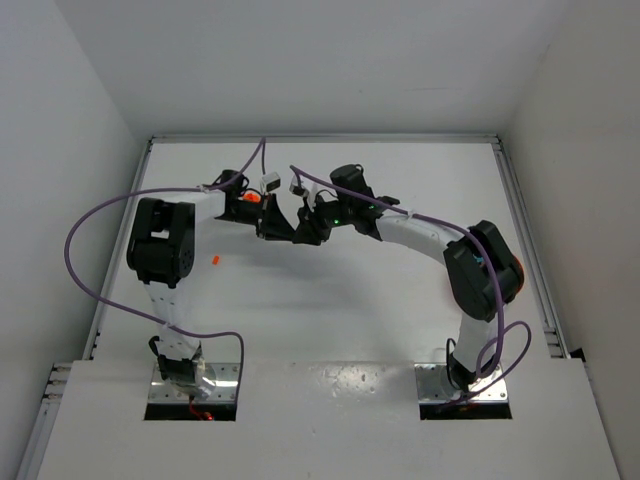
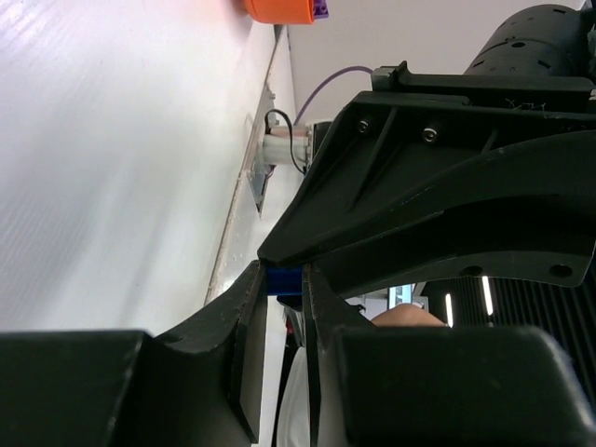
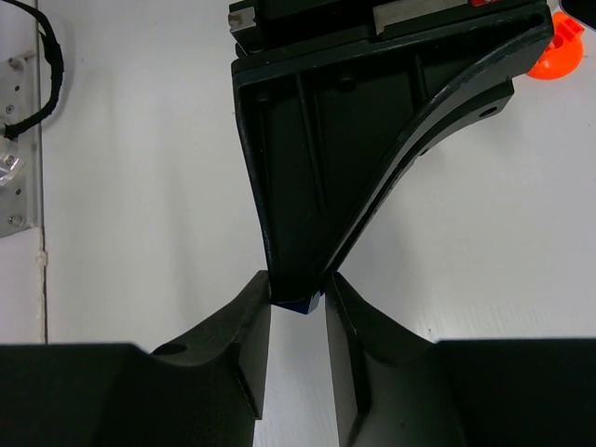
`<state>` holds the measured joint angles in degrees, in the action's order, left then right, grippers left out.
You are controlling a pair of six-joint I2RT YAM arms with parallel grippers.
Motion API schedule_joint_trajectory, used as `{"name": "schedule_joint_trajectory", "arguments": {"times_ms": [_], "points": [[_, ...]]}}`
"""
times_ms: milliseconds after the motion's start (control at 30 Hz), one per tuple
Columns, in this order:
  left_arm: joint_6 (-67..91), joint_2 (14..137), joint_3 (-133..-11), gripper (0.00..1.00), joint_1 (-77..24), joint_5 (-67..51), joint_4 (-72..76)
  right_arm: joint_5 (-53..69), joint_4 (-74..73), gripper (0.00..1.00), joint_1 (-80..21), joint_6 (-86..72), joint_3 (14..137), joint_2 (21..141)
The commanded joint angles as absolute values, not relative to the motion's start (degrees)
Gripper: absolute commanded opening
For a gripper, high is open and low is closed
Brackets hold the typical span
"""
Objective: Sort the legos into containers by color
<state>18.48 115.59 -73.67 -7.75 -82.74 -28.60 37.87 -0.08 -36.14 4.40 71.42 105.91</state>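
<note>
Top external view has my left arm (image 1: 160, 245) and right arm (image 1: 480, 265) both bent inward, so that their tips meet over the far middle of the white table (image 1: 350, 310), a little left of centre. Left wrist view gives the close look: my left fingers (image 2: 253, 303) are clenched on a blue brick (image 2: 284, 279), pinched right at their tips. My right fingers (image 3: 257, 312) reach in from the right and stand one on each side of that same brick, tip to tip with the left ones. From the right wrist only a sliver of blue shows in the gap between them, under the left tips. The gap is narrow, but I cannot tell whether my right fingers press on the brick or merely flank it.

The orange bowl (image 2: 279, 9) stands on the table just left of the meeting point and a little farther back, beside my left wrist and partly hidden by it from above. A purple piece (image 2: 321, 9) shows at its rim; which compartment it lies in I cannot tell. One small orange brick (image 1: 215, 260) lies loose on the table, nearer than the bowl and left of it, close to my left arm's elbow. A purple cable (image 1: 90, 215) loops out to the left from that arm.
</note>
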Motion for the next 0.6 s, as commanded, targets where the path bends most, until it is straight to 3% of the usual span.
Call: {"name": "schedule_joint_trajectory", "arguments": {"times_ms": [0,300,433,567], "points": [[17.8,113.6,-75.7,0.04,-8.4,-89.5,-28.2,36.7,1.3,0.30,-36.4,4.5,73.4,106.0],[17.2,113.6,-76.2,0.06,-8.4,-90.1,-28.2,35.2,0.8,0.09,-36.4,5.5,72.9,106.0],[14.9,113.6,-77.3,0.28,-8.4,-90.6,-30.1,34.0,0.3,0.00,-36.4,6.8,71.7,106.0],[14.4,113.6,-79.0,0.43,-6.5,-89.3,-31.3,32.9,-1.0,0.00,-36.4,7.3,71.2,105.4]]}}
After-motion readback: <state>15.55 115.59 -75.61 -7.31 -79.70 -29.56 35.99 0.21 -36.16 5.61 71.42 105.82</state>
